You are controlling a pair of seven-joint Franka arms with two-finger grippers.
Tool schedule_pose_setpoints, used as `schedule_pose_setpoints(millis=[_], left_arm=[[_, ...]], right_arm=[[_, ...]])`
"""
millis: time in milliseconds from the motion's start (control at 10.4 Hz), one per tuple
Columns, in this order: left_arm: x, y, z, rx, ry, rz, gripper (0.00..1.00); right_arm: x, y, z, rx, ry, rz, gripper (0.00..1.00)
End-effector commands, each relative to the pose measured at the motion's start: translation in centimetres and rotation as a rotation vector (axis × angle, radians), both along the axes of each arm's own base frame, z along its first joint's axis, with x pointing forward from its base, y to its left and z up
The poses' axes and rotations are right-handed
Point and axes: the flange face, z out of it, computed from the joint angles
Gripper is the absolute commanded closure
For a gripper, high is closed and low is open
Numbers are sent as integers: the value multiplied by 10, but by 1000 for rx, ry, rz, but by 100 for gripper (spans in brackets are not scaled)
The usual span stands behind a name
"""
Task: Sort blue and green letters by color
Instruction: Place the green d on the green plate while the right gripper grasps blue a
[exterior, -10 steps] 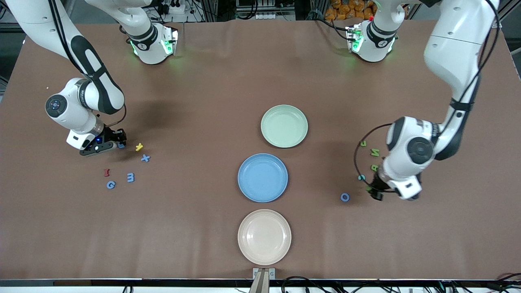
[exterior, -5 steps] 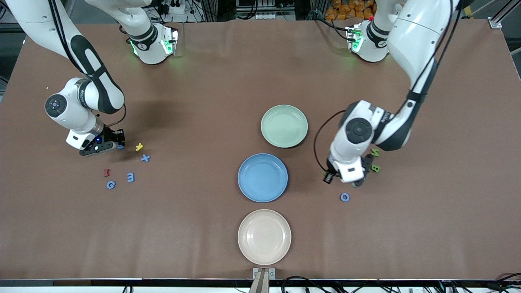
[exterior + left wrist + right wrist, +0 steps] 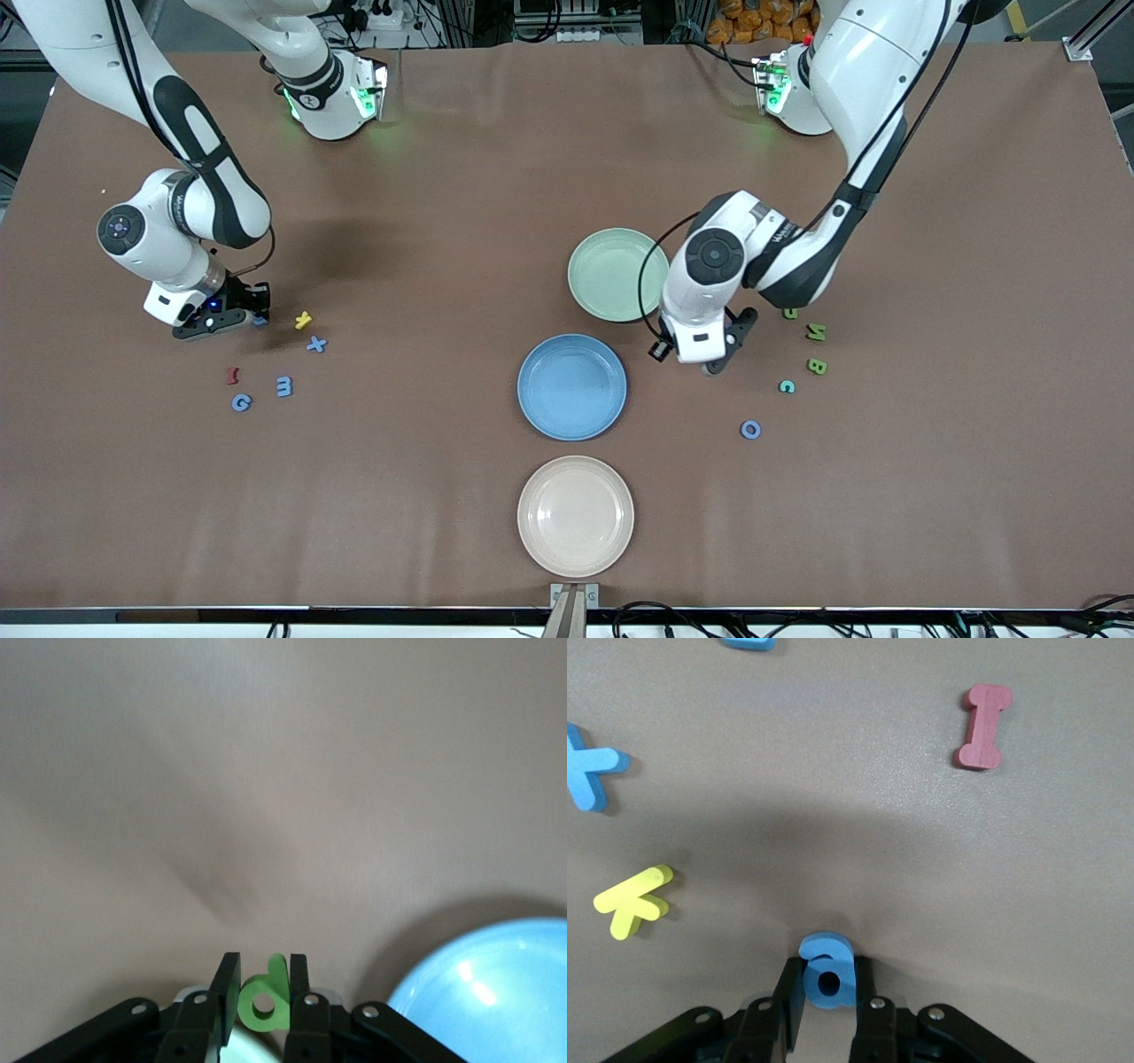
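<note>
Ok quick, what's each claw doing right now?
Left claw: shut on a green letter.
Right claw: shut on a blue letter.

A: What is the front view hiding? The right gripper is covering nearly all of the blue letter it is pinching, so its shape is not reading there.

B: The left gripper is concealing its green letter entirely from the front camera. In the left wrist view the picture's edge is cutting off the blue plate, and a pale green plate rim is barely peeking under the fingers
</note>
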Motion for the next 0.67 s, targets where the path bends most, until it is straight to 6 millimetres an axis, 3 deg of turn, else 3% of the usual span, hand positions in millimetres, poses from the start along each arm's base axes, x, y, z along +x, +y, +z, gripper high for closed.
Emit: schedule_pose_setpoints(millis=[0,383,479,575], left_arm=[[-29,-31,7,-6,24,13,100],[-59,-66,-2,-3,43,-25,100],[-58,-66,-2,-3,42,-35,69],[-59,-67,-2,-3,42,-29,1]], right_arm=[[-5,0,-3,10,5,-11,87],[12,-1,12,23,16,-19,86],[19,-1,19,31,33,-33,86],[28,0,29,38,40,-46,86]])
